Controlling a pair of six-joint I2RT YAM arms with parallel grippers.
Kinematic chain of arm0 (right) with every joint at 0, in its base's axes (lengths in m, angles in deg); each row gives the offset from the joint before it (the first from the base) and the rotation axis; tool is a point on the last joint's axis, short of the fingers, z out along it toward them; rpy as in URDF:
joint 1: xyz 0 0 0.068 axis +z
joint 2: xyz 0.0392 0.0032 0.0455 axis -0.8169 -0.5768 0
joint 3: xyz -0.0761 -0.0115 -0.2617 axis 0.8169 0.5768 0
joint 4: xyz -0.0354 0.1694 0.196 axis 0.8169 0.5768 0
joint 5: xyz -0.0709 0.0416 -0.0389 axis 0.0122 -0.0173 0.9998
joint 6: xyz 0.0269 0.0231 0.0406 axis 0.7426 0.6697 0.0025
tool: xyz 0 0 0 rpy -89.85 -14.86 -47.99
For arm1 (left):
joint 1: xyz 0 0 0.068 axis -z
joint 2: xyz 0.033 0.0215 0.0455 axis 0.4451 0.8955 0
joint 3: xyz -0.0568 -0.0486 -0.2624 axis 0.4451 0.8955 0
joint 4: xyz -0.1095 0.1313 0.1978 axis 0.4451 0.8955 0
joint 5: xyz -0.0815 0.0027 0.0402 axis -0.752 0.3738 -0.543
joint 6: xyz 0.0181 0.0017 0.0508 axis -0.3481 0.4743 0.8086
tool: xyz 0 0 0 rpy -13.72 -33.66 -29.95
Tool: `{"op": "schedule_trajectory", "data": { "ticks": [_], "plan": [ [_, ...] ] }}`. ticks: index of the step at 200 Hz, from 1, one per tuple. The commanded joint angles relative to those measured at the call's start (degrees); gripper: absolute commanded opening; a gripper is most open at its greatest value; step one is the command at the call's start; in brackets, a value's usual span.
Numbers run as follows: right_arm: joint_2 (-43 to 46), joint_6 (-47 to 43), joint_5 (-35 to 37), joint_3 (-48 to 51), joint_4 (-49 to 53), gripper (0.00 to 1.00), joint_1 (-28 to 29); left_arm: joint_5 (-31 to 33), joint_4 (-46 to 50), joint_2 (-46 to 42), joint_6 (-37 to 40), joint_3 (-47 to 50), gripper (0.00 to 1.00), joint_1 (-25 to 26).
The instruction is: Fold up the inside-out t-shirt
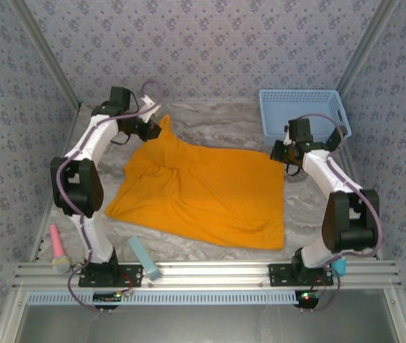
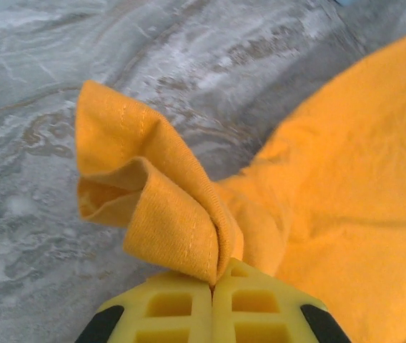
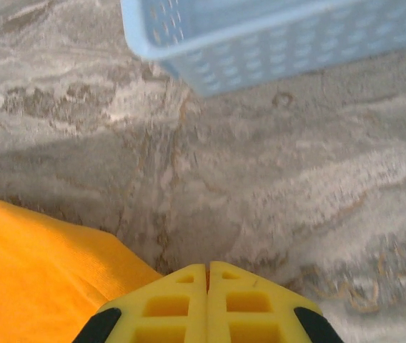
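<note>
The orange-yellow cotton t-shirt (image 1: 210, 193) lies spread over the middle of the grey marbled table (image 1: 217, 118). The light blue plastic basket (image 1: 301, 108) stands in the far right corner, behind the shirt. The left gripper (image 1: 154, 129) is at the shirt's far left corner, the right gripper (image 1: 279, 153) at its far right. A pink cylinder (image 1: 58, 246) and a light blue bar (image 1: 144, 258) lie by the near edge, left.

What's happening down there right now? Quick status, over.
Left gripper shut on far corner of shirt. Right gripper shut at other far corner, grip unclear. Basket just beyond it, not touching.
</note>
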State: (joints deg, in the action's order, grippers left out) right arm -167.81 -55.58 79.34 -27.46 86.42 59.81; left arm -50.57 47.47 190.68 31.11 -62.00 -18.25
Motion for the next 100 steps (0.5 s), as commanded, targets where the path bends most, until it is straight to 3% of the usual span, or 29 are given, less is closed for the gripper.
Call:
{"op": "schedule_trajectory", "data": {
  "ticks": [1,30,51,59,65,76,87,100],
  "plan": [
    [9.17,1.24,3.14,5.77,1.33,0.0,2.69,1.06,-3.12,-9.32,5.84,8.8,0.0,1.15],
    [22.21,11.79,8.18,18.2,3.9,0.0,5.96,9.18,-9.44,-25.35,2.19,27.5,0.0,3.86],
    [27.87,18.79,8.06,26.57,5.15,0.0,6.65,20.39,-14.87,-34.14,-9.6,39.02,0.0,4.52],
    [29.59,21.48,9.17,29.08,5.88,0.09,6.53,23.77,-16.38,-36.59,-14.92,42.59,0.0,4.56],
    [30.71,22.98,9.58,30.74,6.07,0.18,6.25,25.43,-17.37,-38.09,-17.81,44.85,0.08,4.57],
    [32.36,24.75,9.61,32.41,7.06,0.31,5.43,29.28,-17.02,-40.98,-22.79,47.46,0.47,4.56],
    [33.76,24.74,8.93,32.65,7.71,0.41,5.11,29.8,-15.38,-44.04,-25.62,48.98,0.52,4.56],
    [34.72,24.41,8.37,31.6,9.55,0.43,4.75,34.54,-14.17,-48.4,-31.36,50.97,0.71,4.48]
  ]
}}
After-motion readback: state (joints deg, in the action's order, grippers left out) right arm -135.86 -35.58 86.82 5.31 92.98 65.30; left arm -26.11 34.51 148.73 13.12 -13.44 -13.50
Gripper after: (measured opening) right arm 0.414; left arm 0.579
